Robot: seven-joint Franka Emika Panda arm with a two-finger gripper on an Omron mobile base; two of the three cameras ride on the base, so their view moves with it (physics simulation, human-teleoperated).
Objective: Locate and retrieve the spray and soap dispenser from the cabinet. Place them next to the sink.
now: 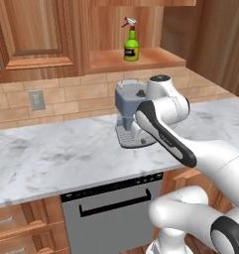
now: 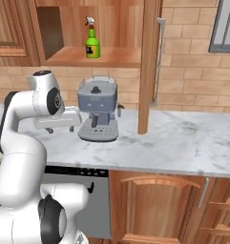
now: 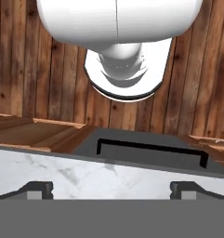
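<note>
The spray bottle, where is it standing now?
The spray stands upright on the cabinet open shelf, above the grey coffee machine on the marble counter.

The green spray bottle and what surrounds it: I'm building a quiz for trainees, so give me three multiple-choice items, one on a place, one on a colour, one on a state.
1. Where does the slim green spray bottle with the white trigger head stand?
A. in the open wooden shelf niche
B. on the marble counter
C. on top of the coffee machine

2. What colour is the boxy coffee machine on the grey-white marble counter?
A. red
B. blue-grey
C. yellow

3. How is the end effector?
A. shut on the bottle
B. shut on nothing
C. open, holding nothing

Answers: 1 A, both base views show it upright on the niche's shelf; 2 B, its body is blue-grey in both base views; 3 C, in the hand view the fingertips stand wide apart with nothing between them.
</note>
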